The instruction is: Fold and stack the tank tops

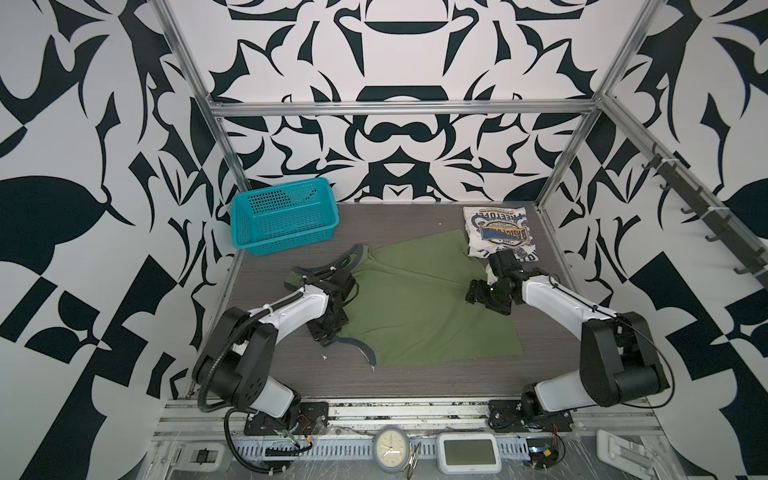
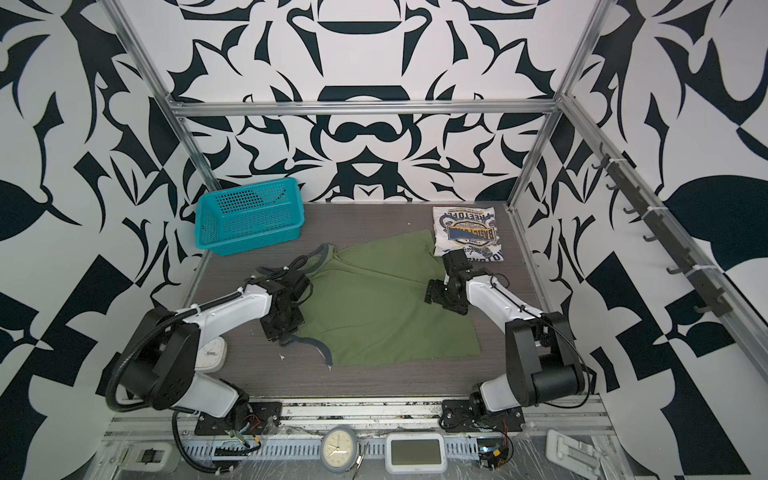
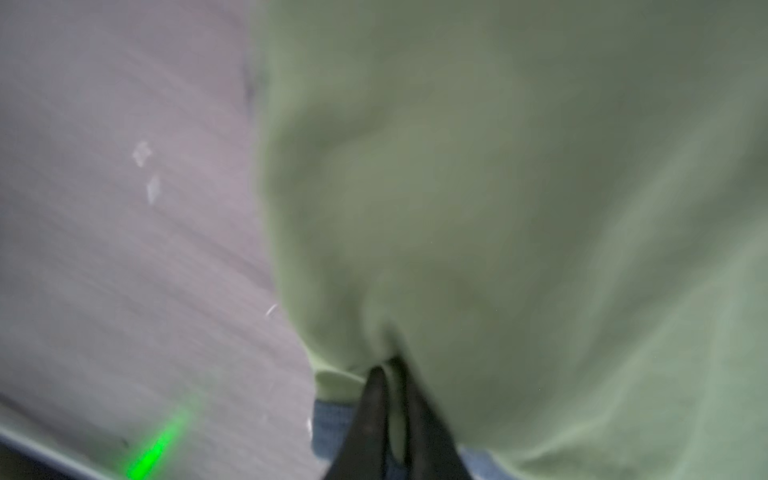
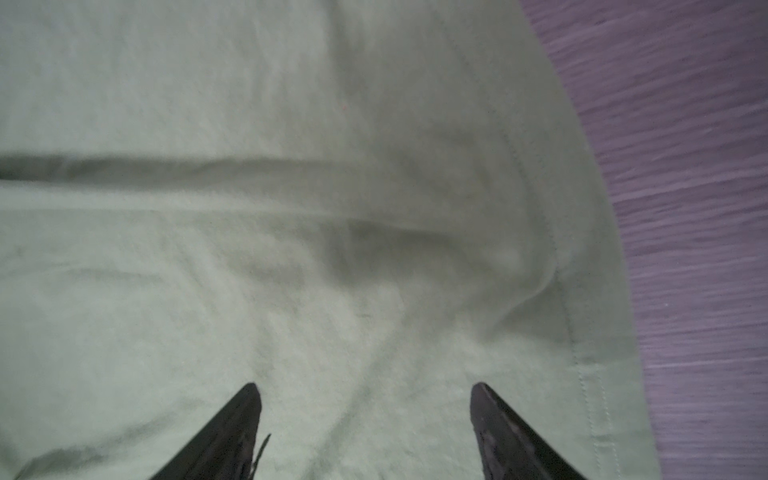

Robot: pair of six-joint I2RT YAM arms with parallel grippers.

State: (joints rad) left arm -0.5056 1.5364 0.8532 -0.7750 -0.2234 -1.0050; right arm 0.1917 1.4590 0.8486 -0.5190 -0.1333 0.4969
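Enclosing woodgrain tabletop (image 1: 415, 382), patterned walls (image 1: 395, 137)

Matt, soft cloth is noted for the green top (image 1: 424, 307), with fine creases and a stitched hem shown in the right wrist view. The white top (image 1: 500, 235) is read as matt cloth with a flat print. The basket (image 1: 291, 228) is marked as teal plastic mesh with a slight sheen. The table (image 1: 415, 374) is logged as matt grey wood-grain, the frame (image 1: 399, 109) as bare silvery metal, and the arm shells (image 1: 557, 299) as smooth white plastic.
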